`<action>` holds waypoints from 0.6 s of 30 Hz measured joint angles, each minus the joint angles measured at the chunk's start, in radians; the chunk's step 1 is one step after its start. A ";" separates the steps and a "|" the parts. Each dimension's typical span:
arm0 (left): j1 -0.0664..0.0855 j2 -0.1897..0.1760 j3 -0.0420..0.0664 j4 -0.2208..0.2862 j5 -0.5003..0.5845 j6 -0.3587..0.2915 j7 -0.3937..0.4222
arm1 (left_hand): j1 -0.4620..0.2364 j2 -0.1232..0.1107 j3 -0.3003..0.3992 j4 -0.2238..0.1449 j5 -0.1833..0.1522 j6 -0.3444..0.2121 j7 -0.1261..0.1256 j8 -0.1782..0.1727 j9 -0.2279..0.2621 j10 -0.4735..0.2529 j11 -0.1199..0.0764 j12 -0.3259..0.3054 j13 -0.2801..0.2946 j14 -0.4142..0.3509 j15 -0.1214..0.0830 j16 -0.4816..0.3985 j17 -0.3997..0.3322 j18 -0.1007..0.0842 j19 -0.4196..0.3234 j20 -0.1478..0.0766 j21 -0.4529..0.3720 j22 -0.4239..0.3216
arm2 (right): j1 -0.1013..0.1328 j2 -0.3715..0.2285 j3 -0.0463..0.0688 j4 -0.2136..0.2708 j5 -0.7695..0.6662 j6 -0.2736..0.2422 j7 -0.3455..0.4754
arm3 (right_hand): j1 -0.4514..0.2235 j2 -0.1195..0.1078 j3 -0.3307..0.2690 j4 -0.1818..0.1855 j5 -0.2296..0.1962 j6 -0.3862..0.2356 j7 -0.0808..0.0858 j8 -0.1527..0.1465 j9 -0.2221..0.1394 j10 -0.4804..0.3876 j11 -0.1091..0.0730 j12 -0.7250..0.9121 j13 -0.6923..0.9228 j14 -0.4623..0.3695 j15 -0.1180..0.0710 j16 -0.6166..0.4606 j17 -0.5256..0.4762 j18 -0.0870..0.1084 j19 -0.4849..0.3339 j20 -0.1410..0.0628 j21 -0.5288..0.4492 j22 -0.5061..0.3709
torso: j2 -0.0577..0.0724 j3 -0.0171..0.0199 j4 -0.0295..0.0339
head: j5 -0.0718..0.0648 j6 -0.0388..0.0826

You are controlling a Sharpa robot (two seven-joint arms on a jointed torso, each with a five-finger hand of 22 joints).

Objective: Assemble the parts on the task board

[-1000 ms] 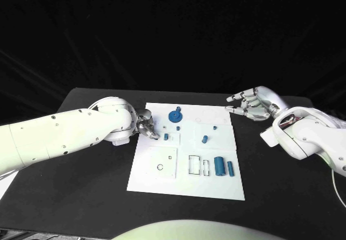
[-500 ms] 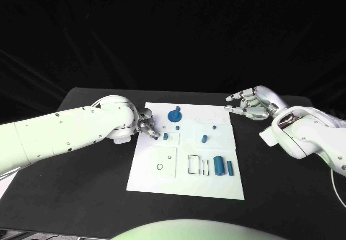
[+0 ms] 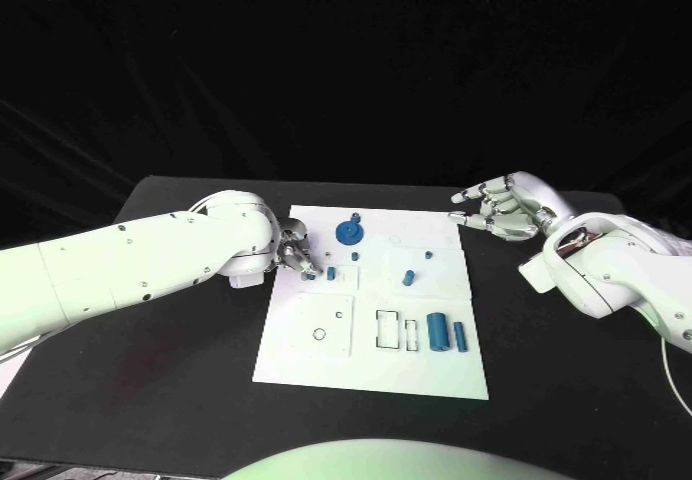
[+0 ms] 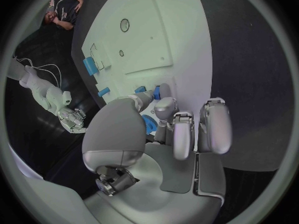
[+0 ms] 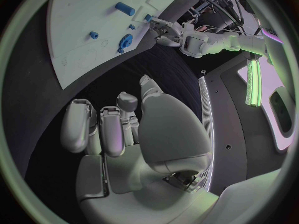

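Black desk (image 3: 173,400) is carrying the white task board (image 3: 378,345). My left robot hand (image 3: 296,254) is curling over its left edge, apparently pinching a small blue part (image 4: 157,91); my right robot hand (image 3: 502,207) is hovering empty, fingers loosely bent, farther off.

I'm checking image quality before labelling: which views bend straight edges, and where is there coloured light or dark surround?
Head view: task board edges stay straight against the black table and backdrop. Left wrist view: fisheye, board edges curve, greenish tint, dark ring round the circle. Right wrist view: same bending of the board, with a bright green strip and pink light beside it.
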 measured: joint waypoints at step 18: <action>-0.002 0.002 -0.001 -0.007 -0.007 0.003 -0.012 | -0.144 -0.046 -0.132 0.071 0.005 0.032 -0.010 0.001 -0.007 0.015 -0.008 0.017 0.019 0.000 -0.008 0.000 0.000 0.000 0.004 -0.004 0.000 0.000 | 0.000 0.000 0.000 0.000 0.000 0.001 -0.001 | -0.004 0.004 0.000 0.000 0.000 0.000 0.000 0.000 0.000 0.000 0.000 0.000 0.000 0.000 0.000 0.000 0.000 0.000 0.000 0.000 -0.004 -0.002 | 0.000 -0.0005 0.0010 | 0.000 0.001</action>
